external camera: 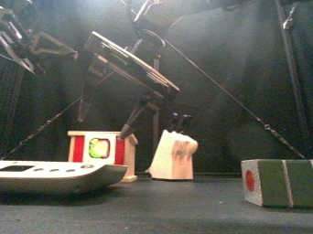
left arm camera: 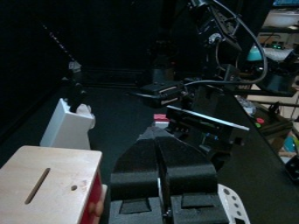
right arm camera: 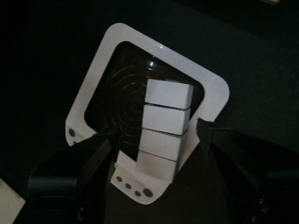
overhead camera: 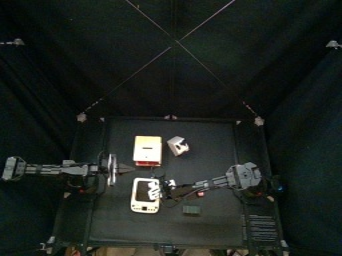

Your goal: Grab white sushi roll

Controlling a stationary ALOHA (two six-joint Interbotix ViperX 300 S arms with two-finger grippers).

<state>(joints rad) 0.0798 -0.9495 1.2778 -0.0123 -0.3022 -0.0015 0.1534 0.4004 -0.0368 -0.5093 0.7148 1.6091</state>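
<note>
While my right claw (right arm camera: 149,171) hangs directly over the white tray (right arm camera: 107,79), its jaws stand spread on either side of the white sushi roll (right arm camera: 163,122), a row of white blocks lying along the tray; they grip nothing yet, as far as I can judge. That straddle suits a close across the roll's narrow width. My left claw (left arm camera: 163,179) rests by the wooden toaster (left arm camera: 47,179) at the table's left, jaws pressed together and empty. Beyond, on the table (overhead camera: 214,150), stand a knife block (external camera: 171,154) and a grey-green box (external camera: 284,183), both clear of the approach.
</note>
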